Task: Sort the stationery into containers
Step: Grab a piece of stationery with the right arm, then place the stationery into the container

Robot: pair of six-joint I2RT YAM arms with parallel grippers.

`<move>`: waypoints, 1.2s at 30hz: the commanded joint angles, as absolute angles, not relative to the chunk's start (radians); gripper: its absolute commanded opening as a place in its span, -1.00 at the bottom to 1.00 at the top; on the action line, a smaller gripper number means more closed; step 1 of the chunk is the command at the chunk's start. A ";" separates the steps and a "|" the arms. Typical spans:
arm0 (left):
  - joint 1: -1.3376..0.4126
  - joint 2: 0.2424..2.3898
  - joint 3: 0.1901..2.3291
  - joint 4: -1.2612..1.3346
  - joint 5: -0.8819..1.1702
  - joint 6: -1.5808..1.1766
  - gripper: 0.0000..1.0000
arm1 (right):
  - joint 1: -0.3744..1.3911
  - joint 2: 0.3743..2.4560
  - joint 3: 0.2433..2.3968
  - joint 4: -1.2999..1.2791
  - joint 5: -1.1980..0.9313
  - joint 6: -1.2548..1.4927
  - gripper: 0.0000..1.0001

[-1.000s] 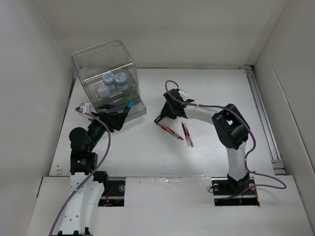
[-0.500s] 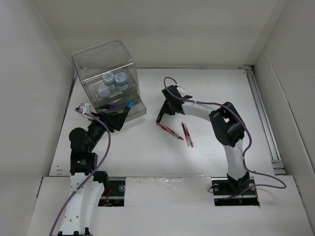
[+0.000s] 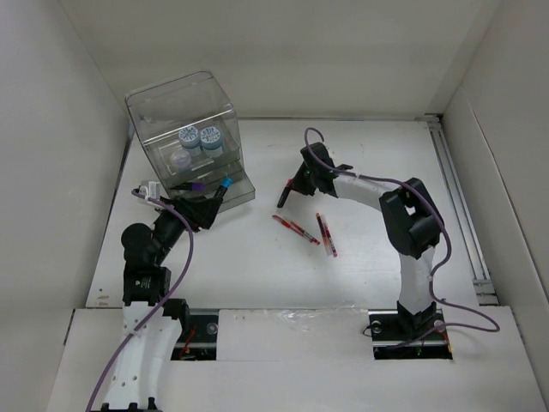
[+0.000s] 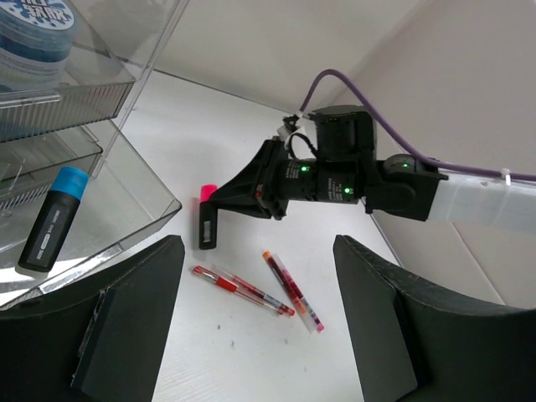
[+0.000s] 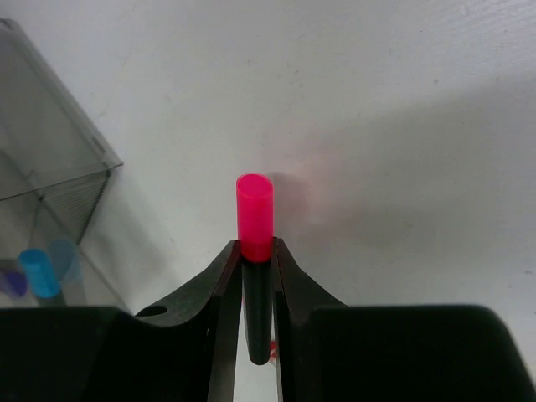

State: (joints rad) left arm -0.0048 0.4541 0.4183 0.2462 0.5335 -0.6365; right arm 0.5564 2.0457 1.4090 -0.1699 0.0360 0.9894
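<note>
- In the top view the pink-capped marker (image 5: 255, 209) is small but visible; the right wrist view hides most of its barrel between the fingers (image 5: 219, 280).
- The right gripper (image 5: 255, 251) is pinched narrowly on that marker, cap up, near the organizer (image 3: 184, 129).
- The left gripper (image 4: 260, 322) is spread wide and holds nothing.
</note>
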 commanded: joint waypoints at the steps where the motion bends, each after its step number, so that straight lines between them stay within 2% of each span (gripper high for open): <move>1: -0.009 0.443 0.417 0.291 0.540 -0.634 0.37 | 0.560 1.916 1.388 -0.071 0.017 1.003 -0.80; 7: -0.009 0.443 0.408 0.291 0.522 -0.643 0.37 | 0.560 1.781 1.328 -0.038 -0.020 1.012 -0.80; 12: -0.009 0.443 0.408 0.310 0.502 -0.652 0.23 | 0.613 1.759 1.382 -0.025 -0.118 1.032 -0.80; 22: -0.009 0.434 0.408 0.270 0.479 -0.652 0.06 | 0.756 2.011 1.687 0.009 -0.204 1.129 -0.80; 25: -0.009 0.425 0.408 0.261 0.469 -0.652 0.03 | 0.778 2.081 1.767 0.021 -0.227 1.149 -0.63; 29: -0.009 0.425 0.388 0.261 0.460 -0.652 0.00 | 0.787 2.121 1.816 0.021 -0.244 1.169 -0.02; 30: -0.009 0.425 0.388 0.261 0.451 -0.652 -0.02 | 0.787 2.121 1.816 0.021 -0.244 1.169 0.04; 34: -0.009 0.448 0.368 0.250 0.451 -0.641 -0.14 | 0.769 2.054 1.754 0.021 -0.215 1.155 0.12; 35: -0.009 0.459 0.356 0.250 0.451 -0.641 -0.26 | 0.769 2.010 1.702 0.021 -0.215 1.137 0.12; 36: -0.009 0.472 0.356 0.250 0.451 -0.641 -0.33 | 0.769 1.987 1.672 0.021 -0.204 1.111 0.01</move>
State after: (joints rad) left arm -0.0051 0.4477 0.3763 0.2260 0.4538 -0.6502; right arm 0.7815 2.1105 1.7222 -0.0200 -0.2218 1.1431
